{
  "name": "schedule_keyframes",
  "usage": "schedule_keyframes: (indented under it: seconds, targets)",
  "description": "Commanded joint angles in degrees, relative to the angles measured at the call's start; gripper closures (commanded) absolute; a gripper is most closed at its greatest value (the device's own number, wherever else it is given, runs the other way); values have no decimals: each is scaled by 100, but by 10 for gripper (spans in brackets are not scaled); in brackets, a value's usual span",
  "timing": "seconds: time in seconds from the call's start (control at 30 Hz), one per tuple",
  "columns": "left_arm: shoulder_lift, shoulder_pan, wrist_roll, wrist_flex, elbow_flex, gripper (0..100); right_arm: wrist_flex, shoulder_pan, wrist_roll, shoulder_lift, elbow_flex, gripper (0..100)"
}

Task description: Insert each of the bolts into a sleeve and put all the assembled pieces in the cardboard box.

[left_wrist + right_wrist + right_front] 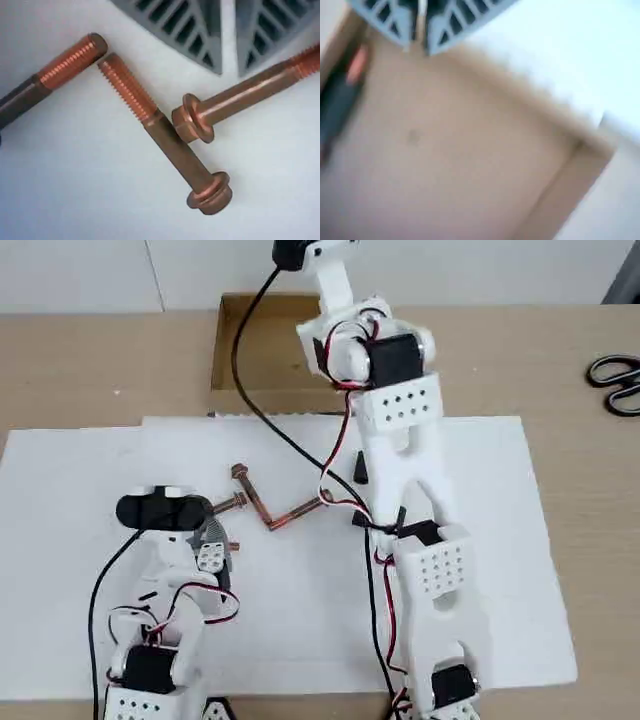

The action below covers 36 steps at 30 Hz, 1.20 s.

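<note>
Several copper bolts [262,508] lie loose on the white sheet [90,480]. In the left wrist view, two bare bolts [167,140] [240,100] touch head to shaft, and a third bolt [60,70] has a dark part on its shaft. My left gripper [229,74] hovers just beside them with only a thin slit between its grey fingers and nothing held; the high view shows the left gripper [216,543] too. My right gripper [418,50] hangs over the cardboard box [470,150], fingers nearly together and empty. A dark sleeve with an orange bolt end [342,95] lies inside.
The cardboard box [228,340] stands at the table's back, past the sheet's far edge. The right arm [400,400] stretches across the sheet's middle to it. Scissors [618,380] lie at the far right. Cables trail over the sheet near the bolts.
</note>
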Motion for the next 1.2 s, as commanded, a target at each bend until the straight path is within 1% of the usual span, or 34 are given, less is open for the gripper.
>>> schedule_keyframes:
  seconds: [0.0,0.2,0.3,0.43,0.5,0.6,0.67,0.73,0.9,1.0,1.17]
  targets:
    - [-53,-44,0,-53,-31,994,611,31,18,-127,-369,996]
    - [-53,-70,0,-53,-31,994,655,215,18,-127,-352,995]
    - [-53,-79,0,-53,-31,994,673,312,18,-154,-97,995]
    - [-53,-79,0,-53,-31,994,708,585,18,-848,563,988]
    - [-53,-79,-9,-53,-31,994,699,611,-44,-1376,1327,939]
    - [-53,-79,-9,-53,-31,994,681,585,-475,-2141,2954,853]
    - [-53,-79,-9,-53,-31,994,673,567,-563,-2527,3912,831]
    - [-53,-79,-9,-53,-31,994,611,567,-563,-2809,4703,834]
    - [-53,-79,-9,-53,-31,994,558,549,-457,-2844,5679,834]
    - [-53,-79,-9,-53,-31,994,558,576,-193,-2615,5820,832]
    - [-53,-79,-9,-53,-31,994,391,673,-158,-2035,5837,832]
